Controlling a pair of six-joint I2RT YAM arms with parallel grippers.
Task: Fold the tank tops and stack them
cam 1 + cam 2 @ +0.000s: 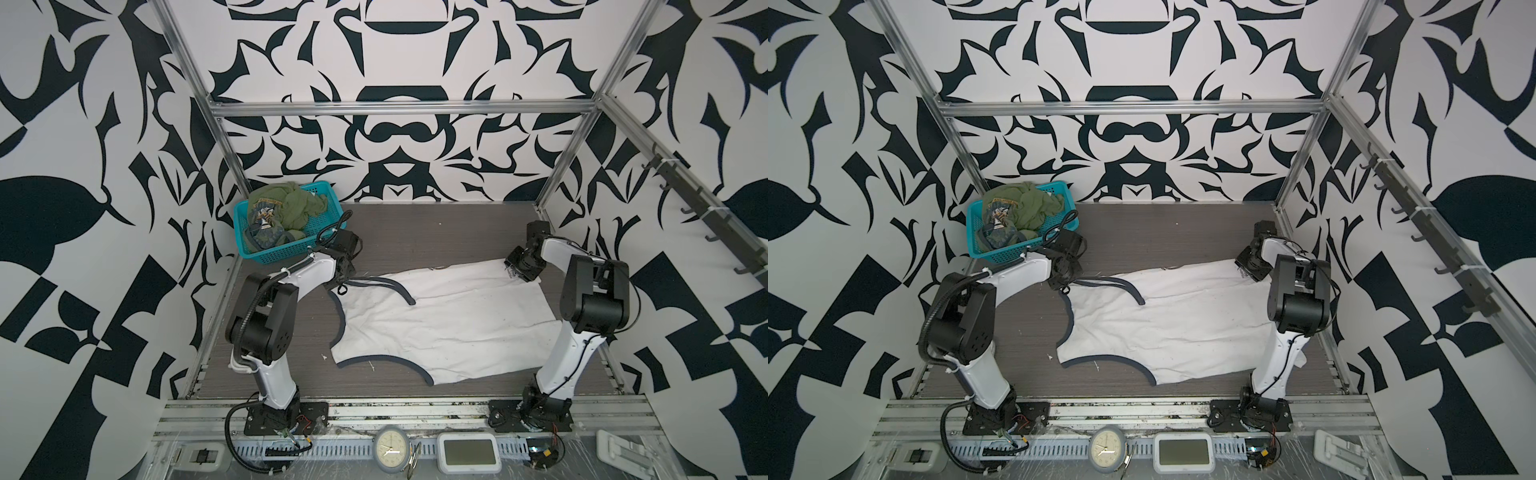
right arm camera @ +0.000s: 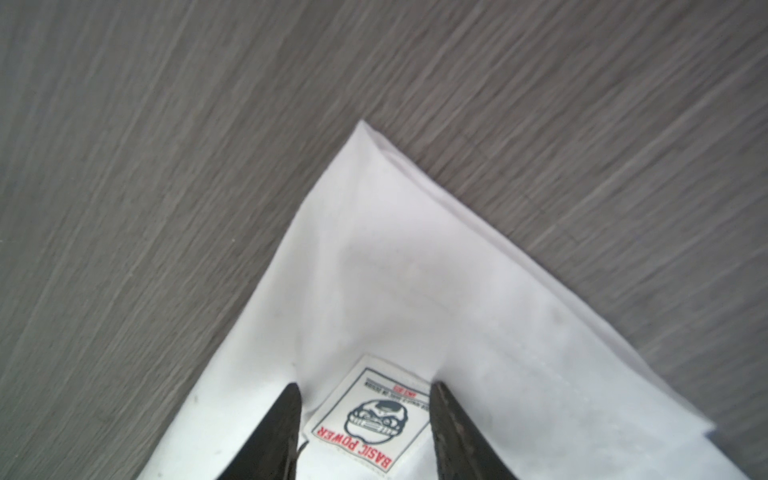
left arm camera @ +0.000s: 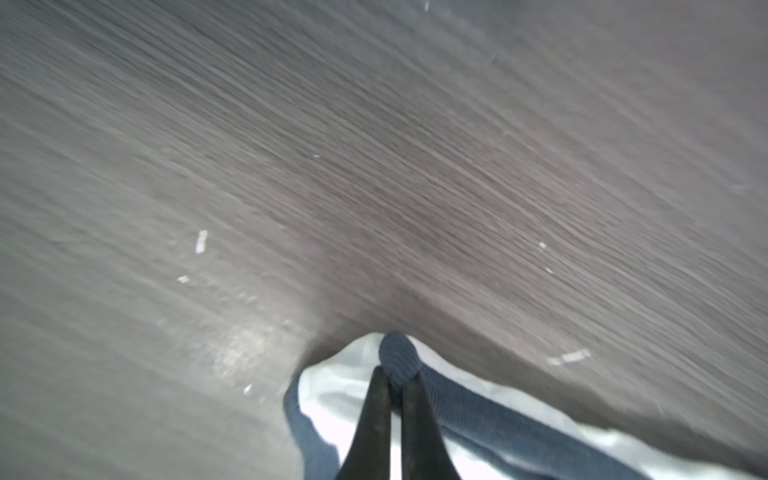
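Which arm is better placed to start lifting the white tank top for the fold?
Left. The left claw is shut on the navy strap trim of the white tank top; the right claw stands open astride the label at the hem corner, gripping nothing, so it probably must close first.

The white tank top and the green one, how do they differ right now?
The white tank top lies spread out on the table; the green tank top is bunched in the teal basket. The left gripper has its jaws shut on the white tank top's navy strap; nothing holds the green one. Both are cloth.
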